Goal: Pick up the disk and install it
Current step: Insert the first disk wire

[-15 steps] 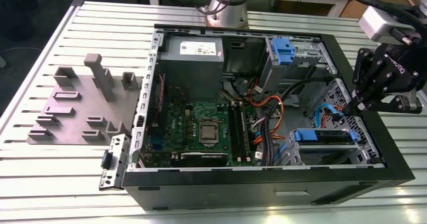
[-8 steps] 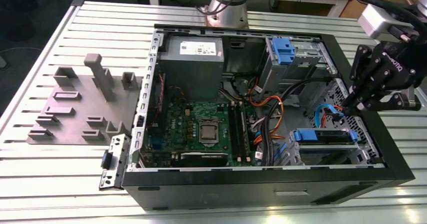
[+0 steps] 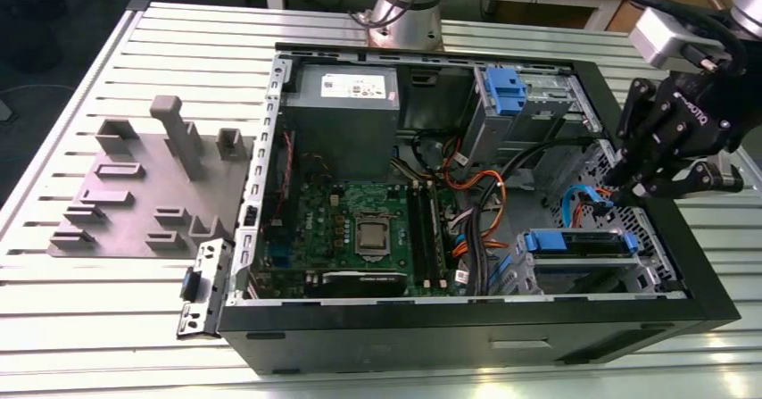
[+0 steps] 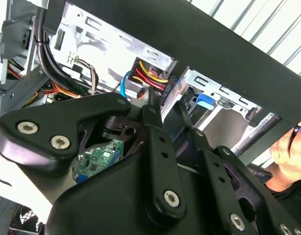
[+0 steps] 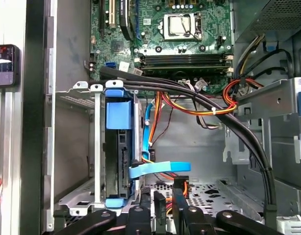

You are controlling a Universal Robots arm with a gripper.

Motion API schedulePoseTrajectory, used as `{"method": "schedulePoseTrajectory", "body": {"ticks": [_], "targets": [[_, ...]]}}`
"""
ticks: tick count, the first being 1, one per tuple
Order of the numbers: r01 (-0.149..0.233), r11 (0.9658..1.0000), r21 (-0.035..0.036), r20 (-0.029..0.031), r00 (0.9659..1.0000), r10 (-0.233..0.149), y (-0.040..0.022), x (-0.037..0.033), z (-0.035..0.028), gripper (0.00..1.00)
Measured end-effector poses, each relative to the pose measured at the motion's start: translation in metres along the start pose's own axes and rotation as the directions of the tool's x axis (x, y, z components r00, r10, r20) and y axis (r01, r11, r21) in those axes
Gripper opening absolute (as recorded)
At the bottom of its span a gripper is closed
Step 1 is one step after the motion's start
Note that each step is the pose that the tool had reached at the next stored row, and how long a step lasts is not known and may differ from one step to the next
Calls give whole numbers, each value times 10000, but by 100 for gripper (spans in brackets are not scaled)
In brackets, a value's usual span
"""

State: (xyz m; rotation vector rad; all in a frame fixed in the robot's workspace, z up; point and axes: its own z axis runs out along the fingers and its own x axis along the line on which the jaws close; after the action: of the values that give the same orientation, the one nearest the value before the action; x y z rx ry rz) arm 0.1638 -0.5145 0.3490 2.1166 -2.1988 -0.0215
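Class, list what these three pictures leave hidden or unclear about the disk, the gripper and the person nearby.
Disk: its label face, hidden by the drive cage in the first wrist view.
Gripper: whether it touches the blue cable, masked by its own links in the exterior view.
Hand: cut off by the edge in the second wrist view.

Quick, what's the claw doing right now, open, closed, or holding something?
Claw: cannot be told whether open or closed; it hangs over the open computer case.
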Motion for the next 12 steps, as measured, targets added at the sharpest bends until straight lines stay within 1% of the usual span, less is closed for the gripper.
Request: {"method": "schedulePoseTrajectory", "body": {"ticks": [1,2,3,4,5,6,7,9,12], "targets": [[5,10000,0,-40,10000,-5,0,-9,9,31],[6,10000,0,-119,9999,-6,-1,-16,16,31],[4,10000,-1,-240,9997,-4,-1,-22,20,31],[-3,10000,-2,-386,9993,3,-1,-28,21,31],[-13,10000,-2,-560,9984,13,-1,-34,23,31],[-23,10000,-2,-706,9975,23,-1,-40,25,31],[-23,10000,-3,-769,9970,23,0,-44,27,31],[12,10000,-3,-779,9970,-12,0,-56,33,31],[94,10000,1,-778,9969,-94,-1,-72,52,31]]}}
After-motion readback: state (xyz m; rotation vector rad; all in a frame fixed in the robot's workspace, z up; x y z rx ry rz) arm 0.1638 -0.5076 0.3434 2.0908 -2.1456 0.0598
